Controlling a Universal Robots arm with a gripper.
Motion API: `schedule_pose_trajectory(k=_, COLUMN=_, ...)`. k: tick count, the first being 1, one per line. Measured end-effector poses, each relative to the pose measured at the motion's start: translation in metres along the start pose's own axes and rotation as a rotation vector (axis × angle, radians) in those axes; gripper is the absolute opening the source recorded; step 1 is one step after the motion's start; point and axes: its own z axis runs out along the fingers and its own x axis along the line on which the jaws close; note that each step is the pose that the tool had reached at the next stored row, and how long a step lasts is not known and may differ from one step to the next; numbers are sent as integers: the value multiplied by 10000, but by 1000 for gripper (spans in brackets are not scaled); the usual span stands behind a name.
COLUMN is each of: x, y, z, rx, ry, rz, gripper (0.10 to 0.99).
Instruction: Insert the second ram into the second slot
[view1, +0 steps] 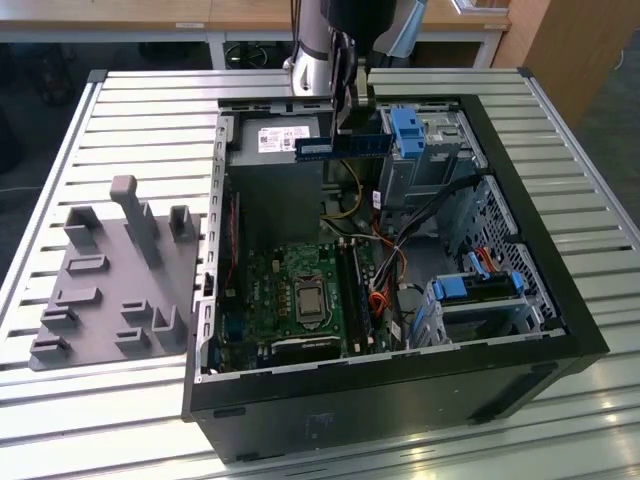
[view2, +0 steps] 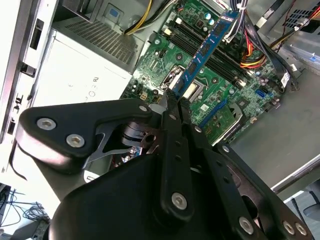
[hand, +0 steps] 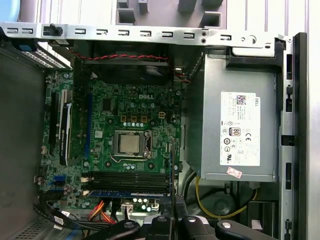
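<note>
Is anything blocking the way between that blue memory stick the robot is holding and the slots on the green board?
Nothing visible does. The gripper is shut on the second ram, holding it in the air over the case. One memory slot already holds a ram, the others lie bare, and the cable bundle sits beside them, not across.

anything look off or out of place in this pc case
Nothing looks damaged or spilled. The one thing out of place is the second ram, clamped in the pincer and held over the open case rather than seated in a slot.
</note>
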Motion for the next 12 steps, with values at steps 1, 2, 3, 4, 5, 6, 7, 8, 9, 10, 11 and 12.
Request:
schedule_pose_trajectory(k=1, x=1, y=0, z=0, rx=0, ry=0, rz=0, gripper=137)
schedule_pose_trajectory(k=2, x=3, y=0, z=0, rx=0, ry=0, rz=0, gripper=137)
schedule_pose_trajectory(k=3, x=5, y=0, z=0, rx=0, ry=0, rz=0, gripper=137)
schedule_pose_trajectory(k=4, x=8, y=0, z=0, rx=0, ry=1, rz=-1, gripper=137)
schedule_pose_trajectory(k=5, x=10, y=0, z=0, rx=0, ry=1, rz=0, gripper=137)
schedule_pose_trajectory(k=6, x=12, y=0, z=0, rx=0, ry=2, rz=0, gripper=137)
schedule_pose_trajectory(k=7, x=14, y=0, z=0, rx=0, ry=2, rz=0, gripper=137)
schedule_pose_trajectory(k=8, x=17, y=0, z=0, rx=0, ry=2, rz=0, gripper=137)
schedule_pose_trajectory(k=9, x=19, y=1, z=0, rx=0, ry=2, rz=0, gripper=137)
schedule_pose_trajectory(k=10, x=21, y=1, z=0, rx=0, ry=2, rz=0, gripper=137)
schedule_pose_trajectory(k=11, x=23, y=1, z=0, rx=0, ry=3, rz=0, gripper=137)
schedule_pose_trajectory(k=12, x=25, y=1, z=0, rx=0, ry=3, rz=0, gripper=137)
